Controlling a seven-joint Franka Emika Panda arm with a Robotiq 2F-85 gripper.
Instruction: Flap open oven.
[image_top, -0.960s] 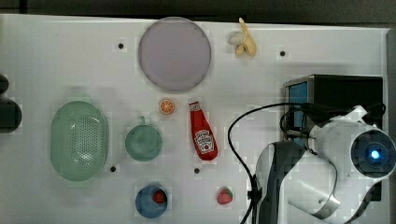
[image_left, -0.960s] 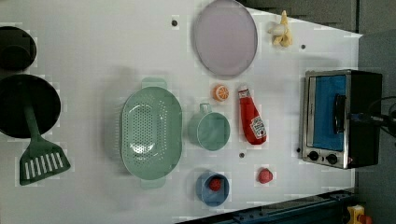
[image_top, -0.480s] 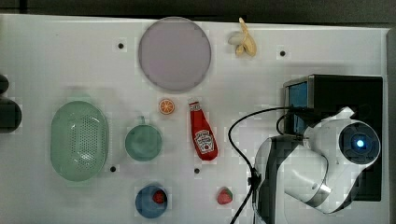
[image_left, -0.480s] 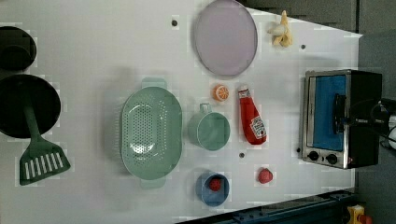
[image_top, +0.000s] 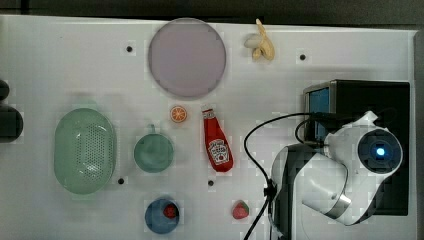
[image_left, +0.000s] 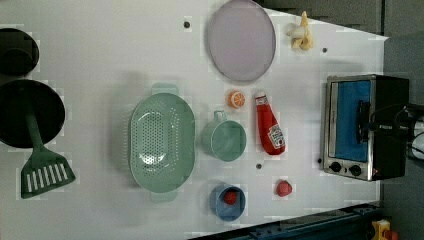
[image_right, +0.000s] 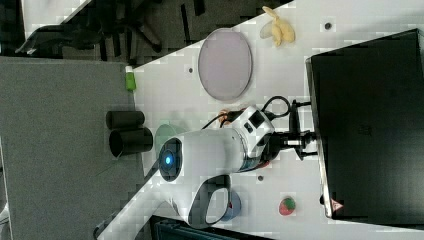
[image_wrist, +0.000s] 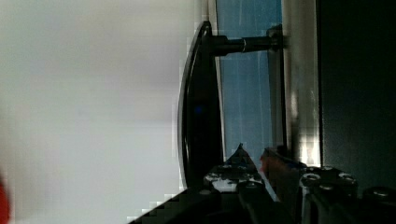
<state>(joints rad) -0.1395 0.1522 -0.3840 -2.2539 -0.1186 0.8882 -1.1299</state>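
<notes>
Arm (image_right: 210, 155) reaches down from above toward the oven (image_left: 367, 127), at the left view's right edge. Gripper (image_right: 304, 141) at the door handle (image_wrist: 198, 107), fingers slightly parted in the gap behind the bar; grip uncertain. Door shut.

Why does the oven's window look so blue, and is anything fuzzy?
Left view: the oven glass is tinted blue and looks flat, no glare. Wrist view: the door handle is soft-edged, with a pale light streak on the silver frame.
</notes>
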